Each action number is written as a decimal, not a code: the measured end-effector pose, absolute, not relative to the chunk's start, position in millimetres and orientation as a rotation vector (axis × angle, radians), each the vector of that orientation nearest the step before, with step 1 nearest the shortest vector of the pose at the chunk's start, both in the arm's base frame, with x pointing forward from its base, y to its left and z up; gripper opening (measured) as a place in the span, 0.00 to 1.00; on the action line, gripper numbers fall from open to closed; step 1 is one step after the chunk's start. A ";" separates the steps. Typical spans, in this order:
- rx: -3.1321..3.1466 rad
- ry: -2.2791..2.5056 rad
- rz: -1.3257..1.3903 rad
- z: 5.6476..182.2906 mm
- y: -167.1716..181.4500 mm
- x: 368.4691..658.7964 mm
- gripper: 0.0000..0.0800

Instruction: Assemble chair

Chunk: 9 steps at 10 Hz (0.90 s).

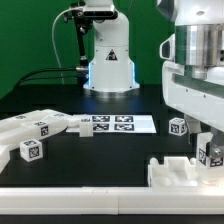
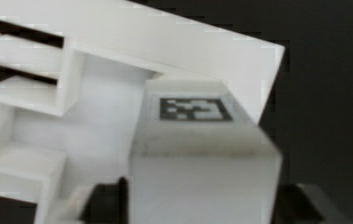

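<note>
The chair is in loose white tagged pieces. My gripper (image 1: 207, 148) is at the exterior view's right, shut on a white tagged bar (image 1: 212, 155), held upright on a stepped white chair piece (image 1: 178, 172) at the front right. In the wrist view the bar (image 2: 199, 140) fills the space between my dark fingers (image 2: 128, 198), its tag facing the camera, with a slotted white panel (image 2: 48, 110) close behind it. A small tagged block (image 1: 178, 125) stands apart beside my gripper.
Several more white chair pieces (image 1: 32, 135) lie together at the exterior view's left. The marker board (image 1: 110, 123) lies flat in the middle. The robot base (image 1: 108, 55) stands at the back, before a green backdrop.
</note>
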State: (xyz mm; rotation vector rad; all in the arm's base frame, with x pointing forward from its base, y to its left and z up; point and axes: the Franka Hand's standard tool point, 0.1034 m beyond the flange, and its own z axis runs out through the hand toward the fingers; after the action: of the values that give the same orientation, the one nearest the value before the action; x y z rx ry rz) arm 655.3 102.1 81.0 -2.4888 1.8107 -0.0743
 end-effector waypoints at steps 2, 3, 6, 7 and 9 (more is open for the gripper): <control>-2.774 1.455 -0.005 90.3 108.5 651.8 0.66; -2.915 1.164 -0.010 92.8 111.9 651.3 0.78; -3.048 0.806 0.010 90.6 113.3 647.6 0.81; -3.075 0.698 0.011 90.4 113.0 647.5 0.81; -3.165 0.284 0.010 89.4 119.9 645.4 0.81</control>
State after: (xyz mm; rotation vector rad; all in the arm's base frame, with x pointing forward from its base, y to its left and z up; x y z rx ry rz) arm 645.4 119.9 89.4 -3.1652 0.2841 0.0102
